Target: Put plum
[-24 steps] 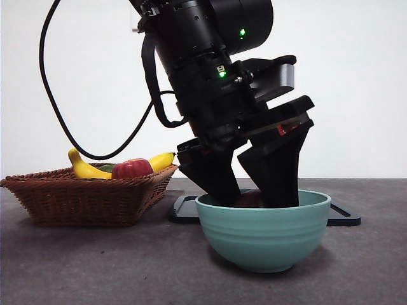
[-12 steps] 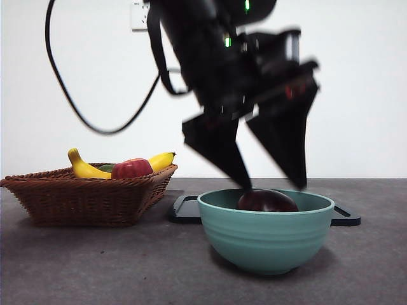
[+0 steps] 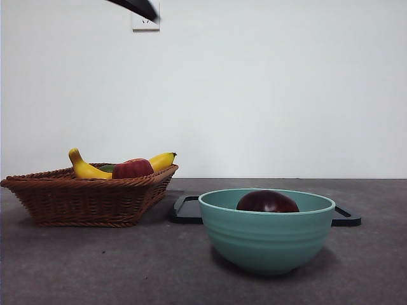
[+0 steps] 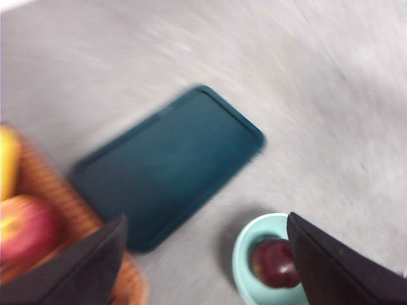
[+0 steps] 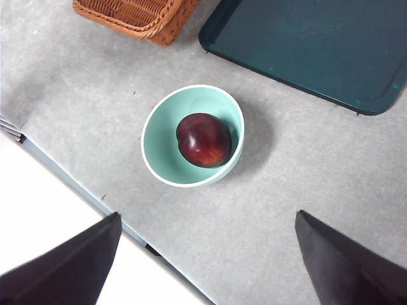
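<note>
1. Front view: the plum (image 3: 268, 201) lies inside the teal bowl (image 3: 267, 238), its dark top showing just above the rim. Behind the bowl, a dark tray (image 3: 188, 211) lies flat on the grey table (image 3: 95, 267). To one side stands a wicker basket (image 3: 82, 197) holding a banana (image 3: 86, 168) and a red apple (image 3: 132, 168). A black tip of an arm shows at the top edge; which arm it belongs to cannot be told here.

2. Left wrist view: the picture is smeared by motion, so detail is poor. The left gripper (image 4: 203, 267) has its jaws spread wide apart with nothing between them, high above the table. Below it, the bowl with the plum (image 4: 275, 264) in it sits near the tray (image 4: 168, 165); the basket's edge and the apple (image 4: 25, 229) appear beside one jaw.

3. Right wrist view: the right gripper (image 5: 206, 267) hangs well above the table, jaws wide apart and empty. The plum (image 5: 203, 140) rests in the bowl (image 5: 159, 133), off-centre, apparently against the wall. The tray (image 5: 318, 44) and a basket corner (image 5: 137, 14) lie beyond.
</note>
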Tool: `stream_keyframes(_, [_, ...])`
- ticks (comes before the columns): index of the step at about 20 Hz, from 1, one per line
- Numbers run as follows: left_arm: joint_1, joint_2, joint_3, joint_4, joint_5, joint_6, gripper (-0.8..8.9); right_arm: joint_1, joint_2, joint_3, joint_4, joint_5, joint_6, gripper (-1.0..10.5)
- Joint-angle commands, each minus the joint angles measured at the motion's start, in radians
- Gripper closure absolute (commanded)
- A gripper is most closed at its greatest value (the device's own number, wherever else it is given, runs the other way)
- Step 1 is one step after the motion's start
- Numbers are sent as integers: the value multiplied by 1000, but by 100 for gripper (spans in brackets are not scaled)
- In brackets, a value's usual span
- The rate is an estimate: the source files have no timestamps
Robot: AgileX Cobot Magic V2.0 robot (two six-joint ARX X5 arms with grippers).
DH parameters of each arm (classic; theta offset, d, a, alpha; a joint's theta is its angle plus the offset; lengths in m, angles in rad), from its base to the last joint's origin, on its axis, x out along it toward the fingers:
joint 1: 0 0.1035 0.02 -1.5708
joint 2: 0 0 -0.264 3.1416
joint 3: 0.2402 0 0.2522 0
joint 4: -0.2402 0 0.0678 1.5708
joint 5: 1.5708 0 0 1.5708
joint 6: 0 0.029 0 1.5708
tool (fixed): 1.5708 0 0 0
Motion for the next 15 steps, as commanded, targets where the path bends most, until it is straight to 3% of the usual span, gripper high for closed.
stream_keyframes(1, [69, -61, -32, -18, 89, -6, 408, 4, 5, 20, 10, 0, 10, 509])
stream_keyframes(4, [136, -187, -176, -12, 166, -5, 408, 4, 5, 20, 10, 0, 11, 509])
stream_keyframes(9, [139, -355, -445, -14, 283, -26, 408, 4, 6, 20, 14, 0, 11, 509])
stream_keyframes(12, [130, -394, -537, -23, 397, -35, 409, 4, 6, 20, 13, 0, 11, 509])
stream_keyframes(15, [125, -397, -551, -44, 414, -35, 410, 4, 6, 19, 8, 0, 15, 509])
